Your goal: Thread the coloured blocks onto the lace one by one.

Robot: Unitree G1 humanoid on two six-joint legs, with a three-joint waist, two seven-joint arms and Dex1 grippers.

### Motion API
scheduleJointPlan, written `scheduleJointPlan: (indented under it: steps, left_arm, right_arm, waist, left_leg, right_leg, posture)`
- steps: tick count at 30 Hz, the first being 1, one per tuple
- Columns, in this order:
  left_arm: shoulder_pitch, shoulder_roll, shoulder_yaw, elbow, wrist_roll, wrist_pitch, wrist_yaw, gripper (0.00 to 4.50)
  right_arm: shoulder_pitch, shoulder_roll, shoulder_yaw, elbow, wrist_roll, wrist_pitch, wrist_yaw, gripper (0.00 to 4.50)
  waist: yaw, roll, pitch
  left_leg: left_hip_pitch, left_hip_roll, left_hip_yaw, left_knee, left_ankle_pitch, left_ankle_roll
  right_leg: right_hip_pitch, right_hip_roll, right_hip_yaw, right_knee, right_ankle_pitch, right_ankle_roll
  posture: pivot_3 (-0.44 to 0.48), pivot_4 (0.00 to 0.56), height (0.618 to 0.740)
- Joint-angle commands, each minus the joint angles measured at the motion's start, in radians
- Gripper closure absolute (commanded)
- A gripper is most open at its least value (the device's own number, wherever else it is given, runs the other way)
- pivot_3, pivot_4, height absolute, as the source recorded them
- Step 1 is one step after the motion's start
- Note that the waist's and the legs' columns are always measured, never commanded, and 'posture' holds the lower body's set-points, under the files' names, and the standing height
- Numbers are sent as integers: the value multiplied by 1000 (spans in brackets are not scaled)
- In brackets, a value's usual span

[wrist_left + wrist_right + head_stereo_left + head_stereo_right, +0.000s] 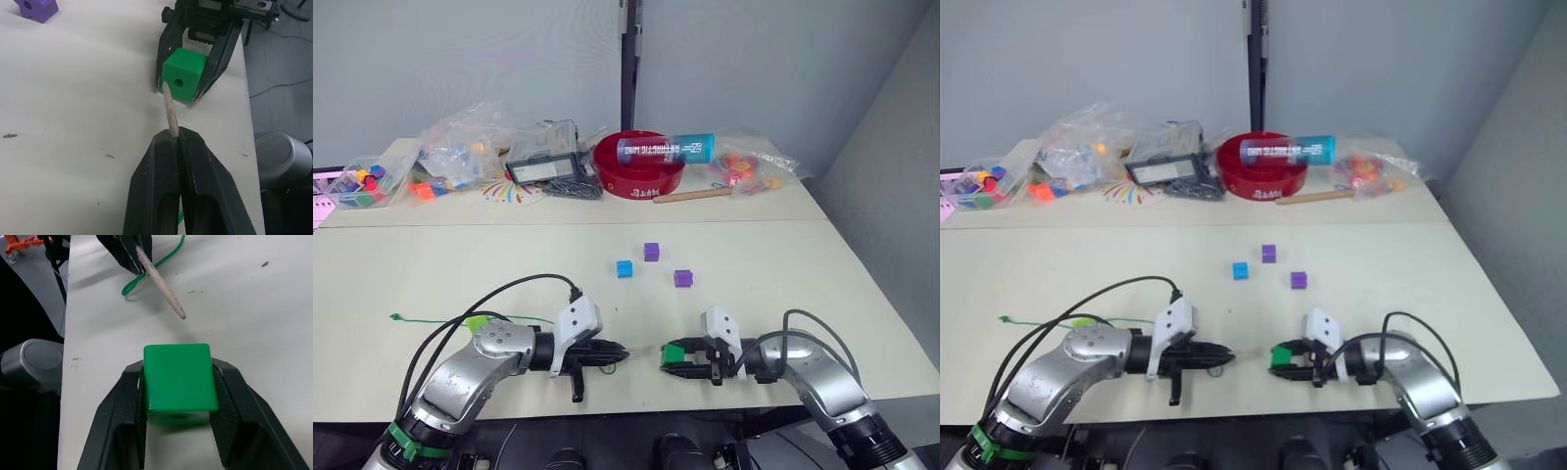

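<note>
Where pincers meet, lace [170, 108] tip short of green block [183, 74].

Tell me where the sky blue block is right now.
In the left eye view, the sky blue block sits loose on the table, just left of the two purple blocks, beyond both hands.

along the far edge of the pale table [460, 264] sits a row of clutter. a red bowl [639, 166] stands near the middle, with a blue-capped tube [664, 149] lying across its rim. just to its right a wooden stick [692, 196] lies flat, and beyond that a clear bag of bright pieces [749, 166]. left of the bowl is a clear plastic box [543, 157] with a dark coiled cable [573, 188] in front of it. further left come another clear bag and an open clear box of mixed coloured pieces [450, 157], the box by the table's left end.
</note>
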Motion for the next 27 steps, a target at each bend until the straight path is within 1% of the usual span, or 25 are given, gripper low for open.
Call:
scheduleJointPlan:
  steps: [1,2,4,5,9,10,21,24,27]
  left_arm:
    - [9,11,16,-54,-22,1,2,4500]
    - [11,14,18,-55,-24,2,2,4500]
    - [13,19,17,-57,-25,1,3,4500]
    - [14,20,17,-59,-26,0,4,4500]
    - [11,21,8,-57,-24,-2,6,4500]
    - [10,22,4,-55,-19,-1,8,4500]
    - [-32,44,-64,-58,35,21,23,4500]
    - [-44,29,-78,-61,35,33,37,4500]
    - [-47,23,-87,-57,41,32,39,4500]
  right_arm:
    - [13,0,28,47,-61,-30,-29,3316]
    - [13,-3,31,52,-68,-40,-28,3316]
    - [14,-7,22,41,-55,-33,-24,2234]
    - [16,-9,16,30,-48,-32,-21,1979]
    - [22,-13,-13,-2,-34,-40,-29,546]
    - [26,-17,-18,-8,-32,-39,-30,274]
    - [26,-8,-42,17,-28,-72,-34,274]
    - [25,-3,-42,18,-22,-78,-29,1087]
    - [26,0,-39,11,-18,-77,-24,2092]
  waist:
    - [-2,0,0]
    - [-3,0,0]
    - [-2,0,0]
    - [-2,0,0]
    - [-1,0,0]
    - [0,0,0]
    - [2,0,0]
    - [2,0,0]
    - [2,0,0]
  left_leg:
    - [1,0,0,0,0,0]
    - [1,0,0,0,0,0]
    - [2,0,0,0,0,0]
    - [2,0,0,0,0,0]
    - [2,0,0,0,0,0]
    - [2,0,0,0,0,0]
    - [1,0,1,0,0,0]
    - [1,0,1,0,0,0]
    - [1,0,1,0,0,0]
  right_leg:
    - [0,0,0,0,0,0]
    - [1,0,0,0,0,0]
    - [1,0,0,0,0,0]
    - [1,0,0,0,0,1]
    - [1,0,0,0,0,1]
    - [1,0,0,0,0,1]
    - [1,0,1,0,0,1]
    - [1,0,1,0,0,1]
    - [1,0,1,0,0,1]
  posture:
    - [0,150,731]
    - [0,150,731]
    - [0,150,731]
    - [0,150,731]
    - [0,150,731]
    - [0,150,731]
    - [0,150,731]
    - [0,150,731]
    - [0,150,731]
